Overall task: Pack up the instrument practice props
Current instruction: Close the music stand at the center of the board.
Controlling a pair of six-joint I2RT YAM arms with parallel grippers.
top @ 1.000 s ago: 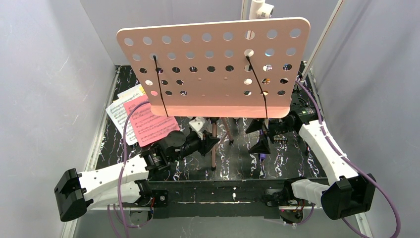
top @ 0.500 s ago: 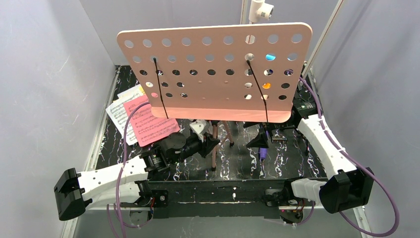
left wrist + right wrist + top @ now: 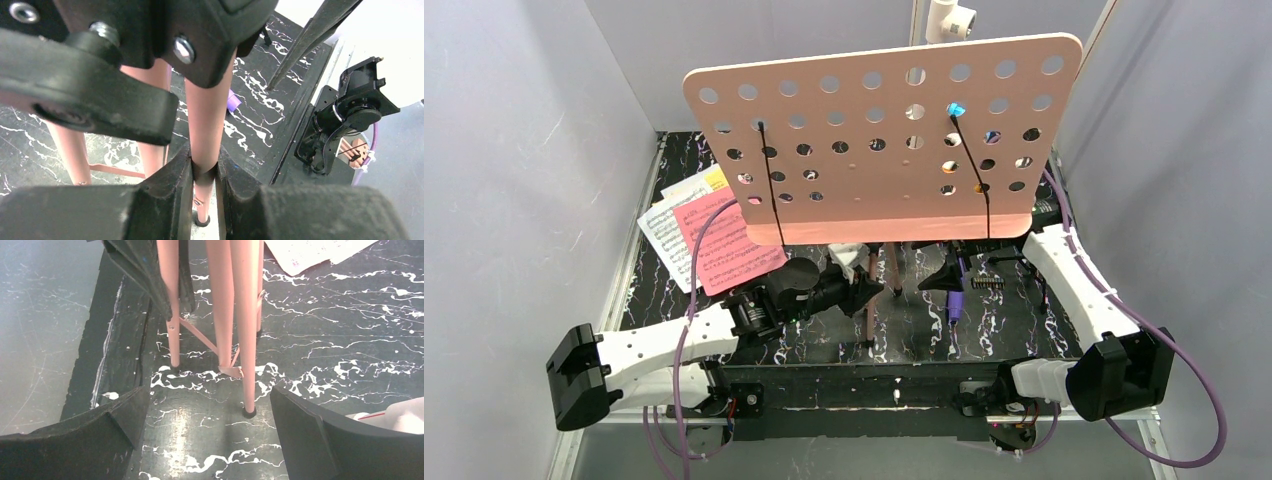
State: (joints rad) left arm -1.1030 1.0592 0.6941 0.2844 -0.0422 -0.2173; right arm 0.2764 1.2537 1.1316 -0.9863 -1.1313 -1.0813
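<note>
Grey left wall [image 3: 514,150], plain, faint scratches. Matching grey right wall [image 3: 1184,150]. Paler back wall [image 3: 754,30] between them. Black tabletop [image 3: 1014,320] with white marble veining, scuffed toward front edge. Metal rail [image 3: 619,290] along table's left side. White pipe [image 3: 949,15] at top, against back wall. Light soft, even; shadows faint.

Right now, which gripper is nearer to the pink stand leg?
Left. The left gripper is clamped on the pink stand leg; the right gripper is open, not touching it.
</note>
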